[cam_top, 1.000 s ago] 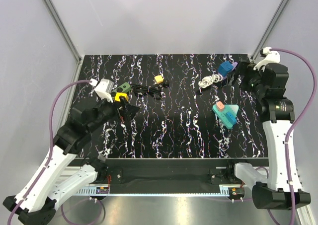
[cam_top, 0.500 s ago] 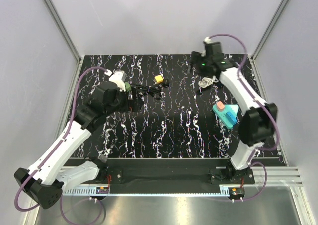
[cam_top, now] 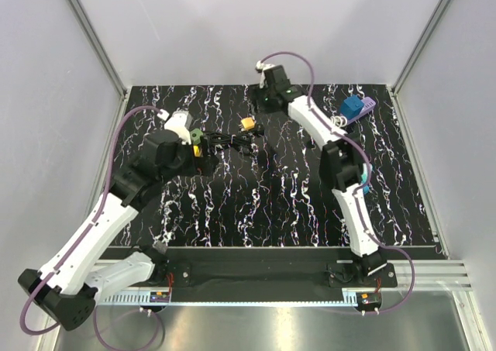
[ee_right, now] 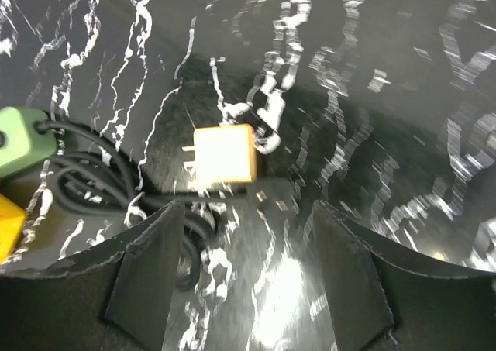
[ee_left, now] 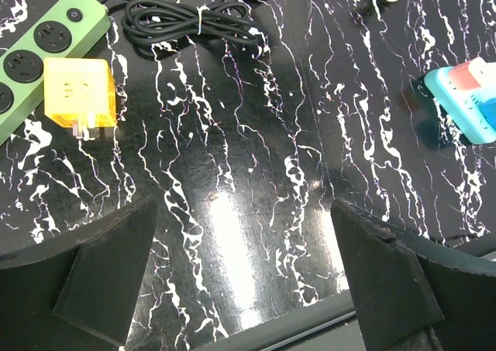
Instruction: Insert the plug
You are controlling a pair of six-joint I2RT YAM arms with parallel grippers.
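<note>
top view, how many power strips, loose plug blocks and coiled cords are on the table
power strips: 3 - green strip, purple strip, teal strip
loose plug blocks: 3 - yellow cube, yellow plug, blue block
coiled cords: 2 - black cord, white cord, partly hidden by the right arm
total: 8

Left gripper (ee_left: 248, 246) and right gripper (ee_right: 248, 262) hold fingers (ee_left: 108, 277) spread.

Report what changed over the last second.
The right gripper swung left along the far side, from the blue adapter to above the yellow plug. The left gripper edged forward near the yellow cube. Both are open and hold nothing; everything else stayed put.
</note>
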